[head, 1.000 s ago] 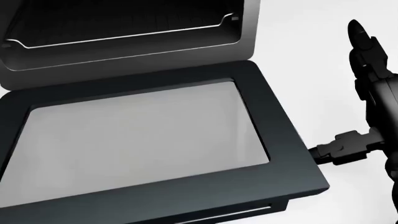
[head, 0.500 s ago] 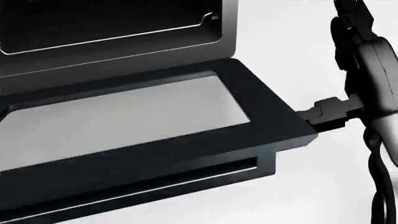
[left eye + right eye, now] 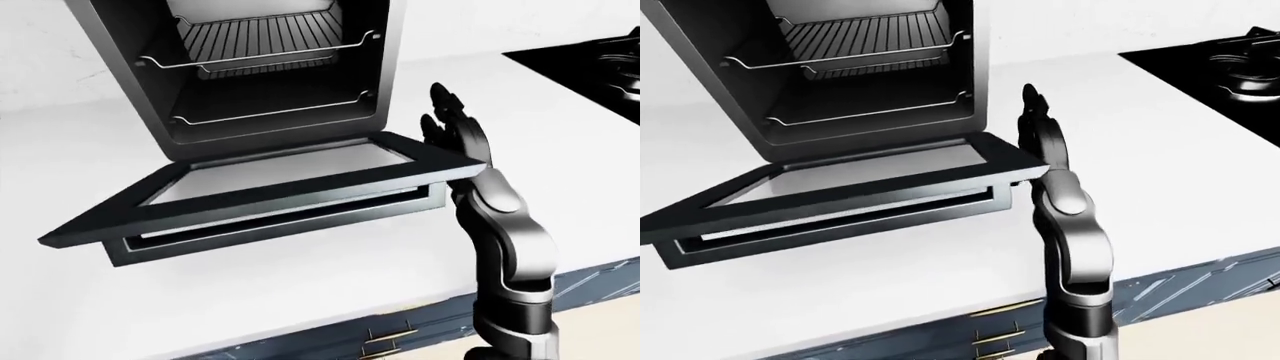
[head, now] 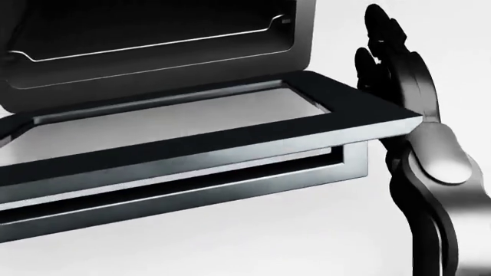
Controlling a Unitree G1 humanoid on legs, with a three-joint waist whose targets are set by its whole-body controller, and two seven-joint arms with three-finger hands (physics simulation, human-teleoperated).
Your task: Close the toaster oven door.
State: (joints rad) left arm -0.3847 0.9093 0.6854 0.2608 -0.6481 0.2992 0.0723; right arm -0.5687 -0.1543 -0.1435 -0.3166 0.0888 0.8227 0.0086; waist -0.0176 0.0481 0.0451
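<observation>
Since half a second ago the right hand (image 4: 387, 54) has shifted in the head view from the far right edge to just beside the right corner of the door (image 4: 191, 123), and the door's outer edge now sits higher in that view, tipped up a little from lying flat. Seen in the left-eye view, the toaster oven (image 3: 270, 67) stands on the white counter (image 3: 330, 262) toward the upper left, its cavity open with two wire racks (image 3: 265, 56) showing inside. Its door hangs out toward the bottom of the view, hinged at the oven's lower lip, close to level, with the glass pane facing up and the long handle (image 3: 285, 225) running under its outer edge. That hand stands upright at the door's right corner, fingers (image 3: 445, 101) straight, pointing up and close together, clamped on nothing; its wrist is level with the door's edge, and whether it touches the corner I cannot tell. The forearm rises from the bottom right of the view. A black stove (image 3: 590, 64) fills the upper right corner, well apart from the oven. Dark drawer fronts with a metal pull (image 3: 390, 337) run below the counter edge. No left hand shows in any view.
</observation>
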